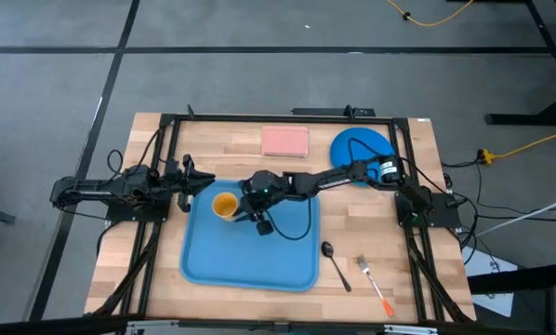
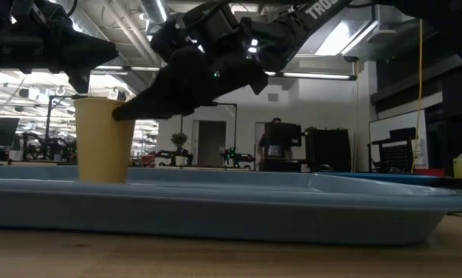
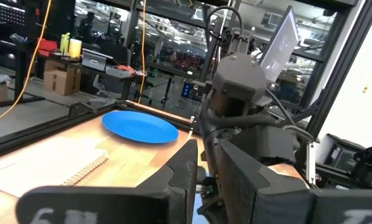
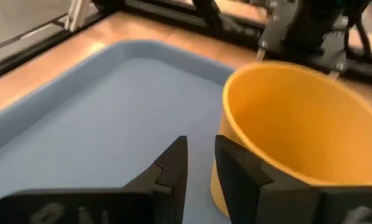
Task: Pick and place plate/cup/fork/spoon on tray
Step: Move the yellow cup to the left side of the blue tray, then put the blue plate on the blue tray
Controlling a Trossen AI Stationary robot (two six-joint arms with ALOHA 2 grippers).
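Nearest: tray point(image 1: 259, 256), toward the table's front edge. Waiting at its far-left corner, left gripper point(image 1: 192, 177). Upright on the tray near that corner, cup point(image 1: 224, 204). Just right of the cup, right gripper point(image 1: 244, 205), fingers narrowly parted, clasping nothing. Off the tray, rightward: plate point(image 1: 345, 160) by the table's far edge, spoon point(image 1: 334, 261) and fork point(image 1: 373, 282) front-right, handles slanting nearward. Right arm nearer to all three.

**Two dark arms, cabled and lettered**

Both arms are matte black, built of blocky jointed segments. Black cables loop along the right arm point(image 1: 338, 177), which bears white lettering, only partly readable, and small green lights near its wrist. Each gripper ends in two flat, tapered black fingers point(image 4: 167, 171)
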